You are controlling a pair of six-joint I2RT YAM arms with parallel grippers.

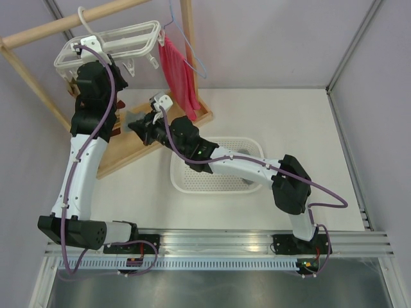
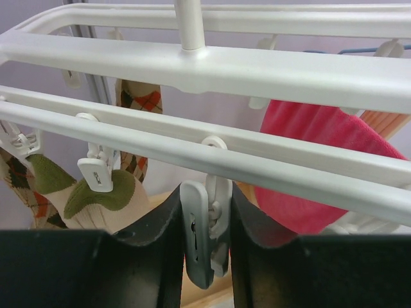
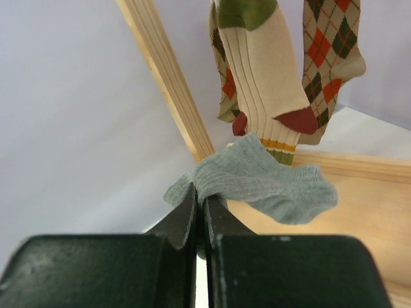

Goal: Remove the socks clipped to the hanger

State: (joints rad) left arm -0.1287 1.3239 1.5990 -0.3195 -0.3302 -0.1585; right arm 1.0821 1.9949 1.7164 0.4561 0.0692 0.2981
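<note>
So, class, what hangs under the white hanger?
Clips dangle under the hanger, some pinning argyle socks. The left gripper grips the middle clip; its fingers hide whatever lies below.

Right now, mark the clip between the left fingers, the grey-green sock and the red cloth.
white clip (image 2: 200,237): left wrist view, its body.
grey-green sock (image 3: 263,179): right wrist view, mid-foot.
red cloth (image 1: 178,70): top view, its middle.
</note>
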